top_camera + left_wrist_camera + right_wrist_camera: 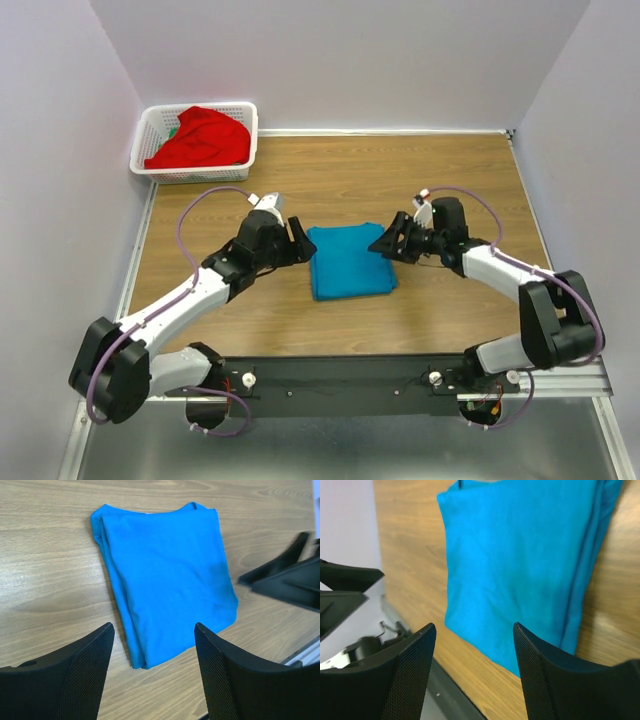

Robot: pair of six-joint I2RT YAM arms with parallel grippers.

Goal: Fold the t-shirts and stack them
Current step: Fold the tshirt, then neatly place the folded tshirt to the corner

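teal shirt [348, 262]: folded, on table [400, 180] | red shirt [200, 137]: in basket [195, 174], seemingly unfolded

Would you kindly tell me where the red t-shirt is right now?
In the top view, the red t-shirt lies heaped in the white basket at the far left corner of the table, well away from the folded teal t-shirt at the centre.

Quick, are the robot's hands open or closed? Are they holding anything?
Left gripper: open, holding nothing.
Right gripper: open, holding nothing.
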